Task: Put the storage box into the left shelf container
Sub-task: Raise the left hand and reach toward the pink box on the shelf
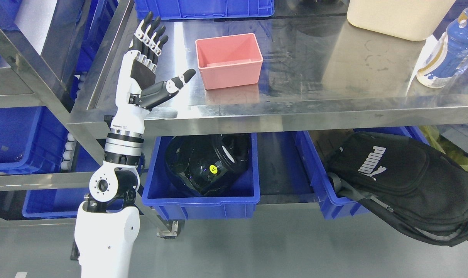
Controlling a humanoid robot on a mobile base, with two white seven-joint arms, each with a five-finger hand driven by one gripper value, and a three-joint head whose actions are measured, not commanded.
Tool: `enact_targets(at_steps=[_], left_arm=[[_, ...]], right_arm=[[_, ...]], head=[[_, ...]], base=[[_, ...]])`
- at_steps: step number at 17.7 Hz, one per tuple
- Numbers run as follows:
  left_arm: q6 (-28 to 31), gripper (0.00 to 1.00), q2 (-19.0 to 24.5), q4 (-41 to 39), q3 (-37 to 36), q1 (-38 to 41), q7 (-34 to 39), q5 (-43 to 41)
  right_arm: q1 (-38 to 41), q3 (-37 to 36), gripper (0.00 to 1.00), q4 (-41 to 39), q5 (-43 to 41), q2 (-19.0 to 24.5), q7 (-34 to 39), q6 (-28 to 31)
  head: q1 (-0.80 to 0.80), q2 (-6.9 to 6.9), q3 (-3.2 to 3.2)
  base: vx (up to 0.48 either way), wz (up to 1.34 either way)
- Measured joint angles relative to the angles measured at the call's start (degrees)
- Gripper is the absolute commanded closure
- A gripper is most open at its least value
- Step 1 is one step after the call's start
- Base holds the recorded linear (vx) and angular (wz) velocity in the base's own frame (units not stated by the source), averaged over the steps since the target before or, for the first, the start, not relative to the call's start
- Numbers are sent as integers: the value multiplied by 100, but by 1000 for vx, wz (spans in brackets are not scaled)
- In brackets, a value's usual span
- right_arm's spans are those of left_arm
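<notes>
Left hand [149, 65], fingers spread and empty, stands beside the pink box [229, 60]; a shallow grasp risks pushing the box along the steel shelf [334, 92].

A small pink plastic storage box [229, 60], rectangular and open-topped, sits upright and empty on the steel shelf top, toward its left. Below, on the lower shelf, the left blue container [201, 199] holds a black helmet.

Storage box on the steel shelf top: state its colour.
The storage box is plain pink, shown in the head view.
</notes>
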Motion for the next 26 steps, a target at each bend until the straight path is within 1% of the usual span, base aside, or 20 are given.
enact_targets(at_steps=[2,5,8,10,13,16,18,19,22,24,26], left_arm=[[-25,0,0,-3,58,11,-17,2],[241,0,0,-4,122,-37,-78,1],[484,0,102,25,168,-332,-411,-10],[511,0,297,73,193,-634,-806,-17],[565,0,757,238,222,-1197,-1670,-127],[570,0,1210,568,244,-1707,-2813,-641],[570,0,1408,811,251,-1971,-3536,-1059],[571,0,1488,938,228,-2097,-3775,-1233],[571,3,1689,1400,-4,-2518,-4151,-1710],[579,6,1752,1708,-203,-2814,-4218,-1876],[591,6,1740,2000,-380,-3070,-4257,-1994]], right_arm=[[0,0,0,0,0,0,0,0],[0,0,0,0,0,0,0,0],[0,0,0,0,0,0,0,0],[1,0,0,0,0,0,0,0],[1,0,0,0,0,0,1,0],[0,0,0,0,0,0,1,0],[0,0,0,0,0,0,1,0],[1,0,0,0,0,0,1,0],[0,0,0,0,0,0,1,0],[0,0,0,0,0,0,1,0],[0,0,0,0,0,0,1,0]], head=[[0,0,0],[0,0,0],[0,0,0],[0,0,0],[0,0,0],[0,0,0],[0,0,0],[0,0,0],[0,0,0],[0,0,0],[0,0,0]], base=[[-7,-67],[-31,-91],[-56,-107],[-21,-72],[9,-19],[7,22],[0,0],[0,0],[0,0],[0,0],[0,0]])
